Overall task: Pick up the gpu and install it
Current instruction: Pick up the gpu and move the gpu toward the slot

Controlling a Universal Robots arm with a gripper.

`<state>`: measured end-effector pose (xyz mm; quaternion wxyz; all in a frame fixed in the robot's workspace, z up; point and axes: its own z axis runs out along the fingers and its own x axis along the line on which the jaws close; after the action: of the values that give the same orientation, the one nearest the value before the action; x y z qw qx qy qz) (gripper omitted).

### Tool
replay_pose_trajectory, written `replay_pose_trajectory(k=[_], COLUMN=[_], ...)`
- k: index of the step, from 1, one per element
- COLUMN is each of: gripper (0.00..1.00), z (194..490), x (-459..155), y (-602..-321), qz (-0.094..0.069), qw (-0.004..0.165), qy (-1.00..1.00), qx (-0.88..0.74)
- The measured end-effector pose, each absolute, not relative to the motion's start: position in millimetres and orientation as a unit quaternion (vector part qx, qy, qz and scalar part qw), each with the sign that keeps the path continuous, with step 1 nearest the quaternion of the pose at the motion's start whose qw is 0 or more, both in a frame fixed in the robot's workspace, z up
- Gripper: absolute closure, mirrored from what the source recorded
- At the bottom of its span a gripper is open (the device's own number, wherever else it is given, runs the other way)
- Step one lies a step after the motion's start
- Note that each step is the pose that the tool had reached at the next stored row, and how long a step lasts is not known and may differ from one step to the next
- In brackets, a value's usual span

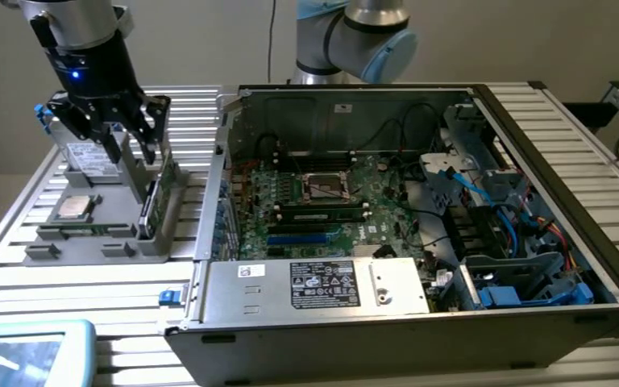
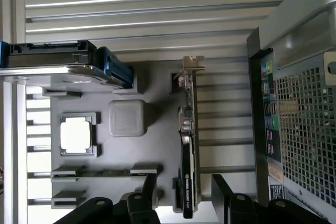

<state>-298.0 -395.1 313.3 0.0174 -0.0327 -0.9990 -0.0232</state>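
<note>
Above the upright gpu [image 2: 188, 150], spread fingers [image 2: 221, 190], their bases cut off

A black two-fingered gripper [image 1: 129, 151] hangs with its fingers spread over a grey plastic parts holder [image 1: 94, 250] that rests on a slatted aluminium table [image 1: 73, 294]. The gpu [image 1: 151, 208], a thin black-and-green card, stands on edge in the holder near the gripper. On the exterior view's right lies an open black computer case [image 1: 396, 343], its green motherboard [image 1: 321, 201] exposed.

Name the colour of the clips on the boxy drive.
The clips are blue, clearest in the wrist view.
</note>
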Motion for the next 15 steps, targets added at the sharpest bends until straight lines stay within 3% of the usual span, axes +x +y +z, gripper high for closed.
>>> replay_pose_trajectory(k=[15], gripper=[0.46], z=[286.1], x=[-297.0], y=[-396.1], qz=[-0.026], qw=[0.017], qy=[-0.999], qx=[-0.033])
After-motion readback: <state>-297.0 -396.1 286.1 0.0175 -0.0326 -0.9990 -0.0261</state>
